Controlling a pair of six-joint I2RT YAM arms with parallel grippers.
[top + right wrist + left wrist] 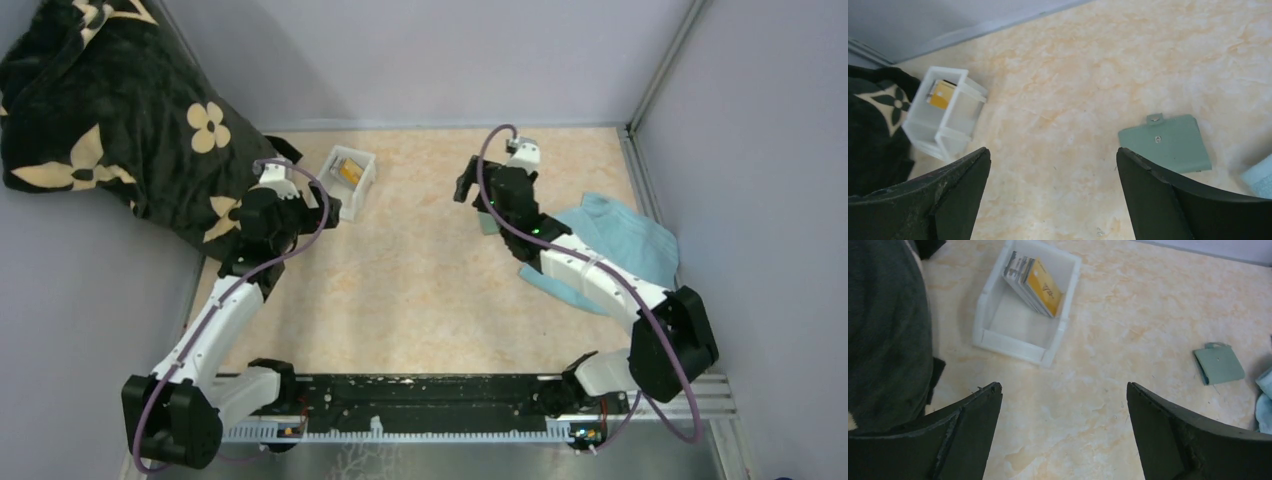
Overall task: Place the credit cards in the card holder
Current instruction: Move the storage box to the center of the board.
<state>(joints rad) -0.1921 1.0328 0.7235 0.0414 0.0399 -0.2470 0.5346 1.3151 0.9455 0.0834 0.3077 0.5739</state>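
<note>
Right wrist: card holder (1165, 143) beyond right fingers (1168, 210), spread wide, empty; left fingers (968, 430) likewise.

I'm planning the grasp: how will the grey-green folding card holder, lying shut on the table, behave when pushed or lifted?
Flat and thin on the marbled tabletop, the grey-green card holder would probably slide, not tip. Its snap tab sticks out, seemingly unfastened, so lifting one cover might let it flop open.

No readable text.
The front orange-yellow credit card (1045, 285) in the white plastic tray (1008, 347) bears a dark mark, too blurred to read.
</note>
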